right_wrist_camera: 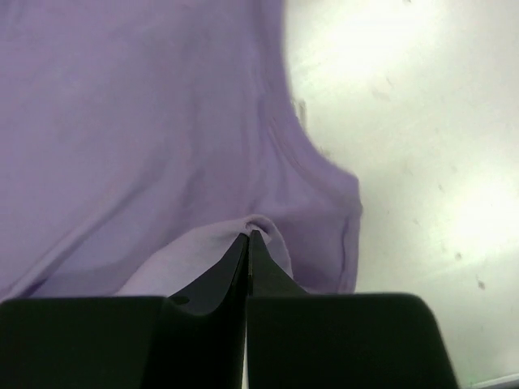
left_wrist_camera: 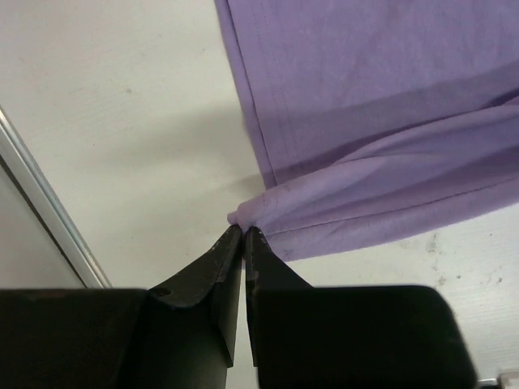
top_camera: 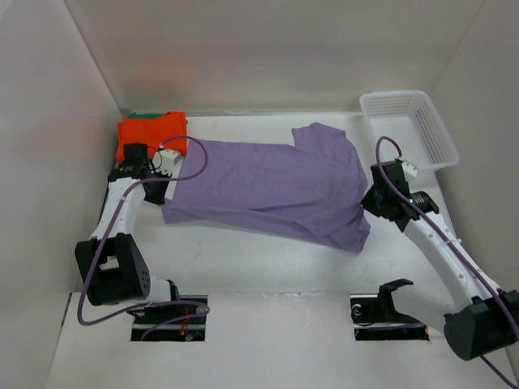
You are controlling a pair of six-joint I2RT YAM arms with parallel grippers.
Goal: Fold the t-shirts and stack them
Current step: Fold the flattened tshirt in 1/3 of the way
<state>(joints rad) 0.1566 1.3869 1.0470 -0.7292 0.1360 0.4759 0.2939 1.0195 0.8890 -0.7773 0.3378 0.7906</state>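
Observation:
The lavender t-shirt (top_camera: 272, 182) lies spread across the middle of the table, folded lengthwise. My left gripper (top_camera: 166, 193) is shut on its left edge; in the left wrist view the gripper (left_wrist_camera: 243, 231) pinches a bunched corner of the lavender t-shirt (left_wrist_camera: 365, 121). My right gripper (top_camera: 366, 203) is shut on the shirt's right side near the sleeve; in the right wrist view the gripper (right_wrist_camera: 248, 235) nips a raised pleat of the lavender t-shirt (right_wrist_camera: 138, 121). The orange t-shirt (top_camera: 150, 134) sits folded at the back left on a green t-shirt (top_camera: 146, 116), of which only a sliver shows.
A white mesh basket (top_camera: 409, 128) stands at the back right. White walls close in the table (top_camera: 259, 259) on the left, back and right. A metal rail (left_wrist_camera: 45, 211) runs along the table's left edge in the left wrist view.

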